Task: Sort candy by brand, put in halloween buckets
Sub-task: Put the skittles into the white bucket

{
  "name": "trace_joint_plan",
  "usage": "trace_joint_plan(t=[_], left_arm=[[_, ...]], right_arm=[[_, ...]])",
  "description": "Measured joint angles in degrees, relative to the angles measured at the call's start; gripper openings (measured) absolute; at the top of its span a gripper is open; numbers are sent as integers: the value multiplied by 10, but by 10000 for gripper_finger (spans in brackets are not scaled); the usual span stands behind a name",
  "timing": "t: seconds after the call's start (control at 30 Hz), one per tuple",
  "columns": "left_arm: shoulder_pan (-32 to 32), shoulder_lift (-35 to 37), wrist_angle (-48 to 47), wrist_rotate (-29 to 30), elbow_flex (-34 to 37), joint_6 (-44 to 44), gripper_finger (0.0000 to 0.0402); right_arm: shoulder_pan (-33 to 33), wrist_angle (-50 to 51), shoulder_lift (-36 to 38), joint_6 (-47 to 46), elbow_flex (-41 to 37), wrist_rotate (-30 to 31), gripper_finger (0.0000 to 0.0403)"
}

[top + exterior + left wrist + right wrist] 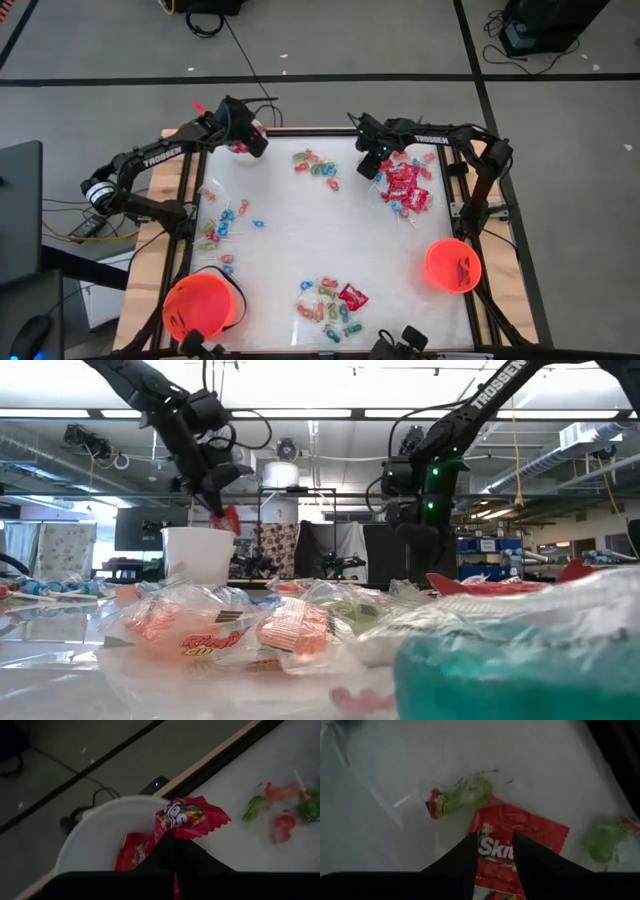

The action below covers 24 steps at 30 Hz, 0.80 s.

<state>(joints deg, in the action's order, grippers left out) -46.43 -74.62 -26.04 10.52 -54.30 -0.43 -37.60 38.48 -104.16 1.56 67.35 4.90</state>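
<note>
Two grippers at work: left gripper (172, 851) clamped on a red packet (187, 816), above the white pail (100, 827) for release; right gripper (495, 851), fingers apart, straddles another red packet (520, 832) for pickup.

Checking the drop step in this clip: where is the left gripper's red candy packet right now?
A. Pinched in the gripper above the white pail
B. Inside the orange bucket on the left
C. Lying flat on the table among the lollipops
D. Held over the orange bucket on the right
A: the left gripper is shut on the red packet, poised over the white pail, which already holds another red packet.
</note>
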Motion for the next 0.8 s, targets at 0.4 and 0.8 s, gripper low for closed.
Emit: trace_joint_plan(t=[0.4,0.8], left_arm=[[-1,2,-76,64,-5,-25,12],[15,50,-72,64,-54,-1,13]], right_arm=[[-12,-8,2,2,-48,-4,134],[-20,-33,5,15,-66,-28,63]])
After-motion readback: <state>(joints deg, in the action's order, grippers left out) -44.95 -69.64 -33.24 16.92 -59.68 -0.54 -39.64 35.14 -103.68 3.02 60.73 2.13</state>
